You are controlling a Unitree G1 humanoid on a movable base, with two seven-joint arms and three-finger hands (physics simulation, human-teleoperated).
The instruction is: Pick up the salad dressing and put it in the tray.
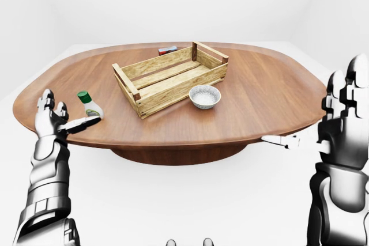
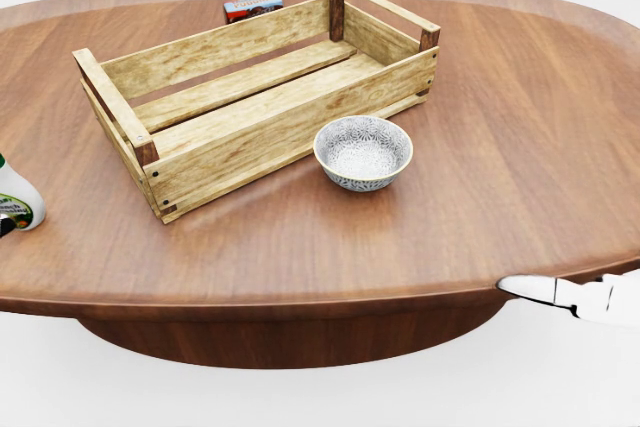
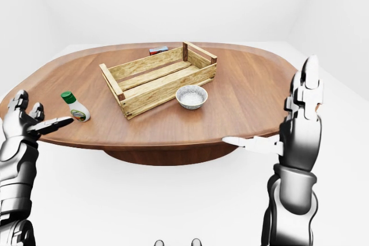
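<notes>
The salad dressing (image 1: 89, 106) is a white bottle with a green cap, standing upright near the table's left edge; the head view cuts it off at its left border. The tray (image 1: 179, 87) is an empty wooden crate at the table's middle. My left hand (image 1: 69, 110) hovers open just left of the bottle, thumb pointing toward it, not touching. My right hand (image 3: 271, 105) is raised open off the table's right edge, holding nothing. In the head view only the right hand's thumb (image 2: 560, 292) and the left thumb's tip show.
A patterned grey bowl (image 2: 362, 152) stands just below the crate's right end in the head view. A small blue and red box (image 2: 252, 6) lies beyond the crate's far wall. The oval wooden table (image 2: 520, 147) stands in a white room.
</notes>
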